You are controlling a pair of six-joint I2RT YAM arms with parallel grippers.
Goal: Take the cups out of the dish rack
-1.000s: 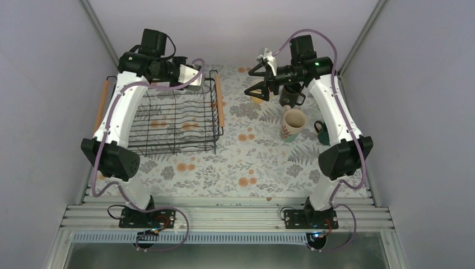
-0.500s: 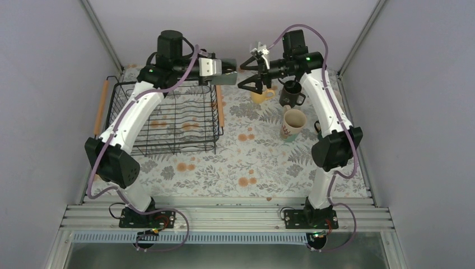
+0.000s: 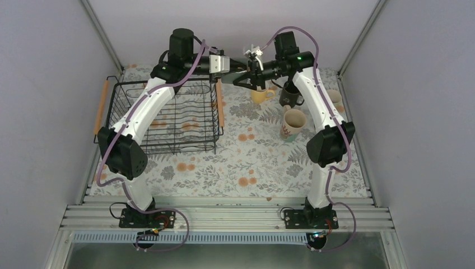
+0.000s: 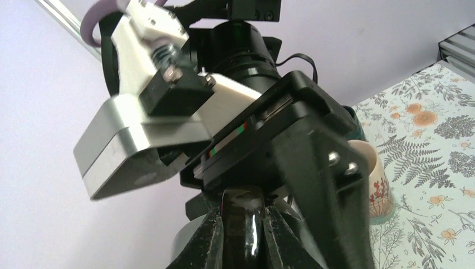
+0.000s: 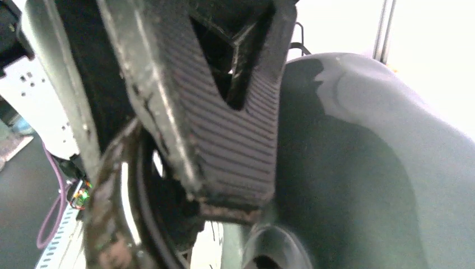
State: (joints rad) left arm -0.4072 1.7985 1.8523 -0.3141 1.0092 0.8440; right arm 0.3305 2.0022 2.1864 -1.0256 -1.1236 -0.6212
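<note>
My left gripper (image 3: 237,65) is shut on the dark glossy rim of a grey-green cup (image 4: 246,230), held in the air past the right end of the black wire dish rack (image 3: 162,150). My right gripper (image 3: 250,71) meets it from the right. Its ribbed pad (image 5: 224,140) is close to the cup's grey-green wall (image 5: 364,168), with the rim between its fingers. In the top view the two grippers hide most of this cup. On the cloth stand a yellow cup (image 3: 259,95), a black cup (image 3: 291,95), a cream patterned cup (image 3: 293,123) and a pale cup (image 3: 336,100).
The rack has wooden rod handles, left (image 3: 101,105) and right (image 3: 220,103). The standing cups cluster under and beside the right arm's forearm (image 3: 316,106). Grey walls close in on three sides. A metal rail (image 3: 224,216) carries both arm bases.
My left arm swung right, off the rack, carrying the grey-green cup. My right gripper came left to meet it, and its jaws went from wide open to about half open, still closing on the cup.
</note>
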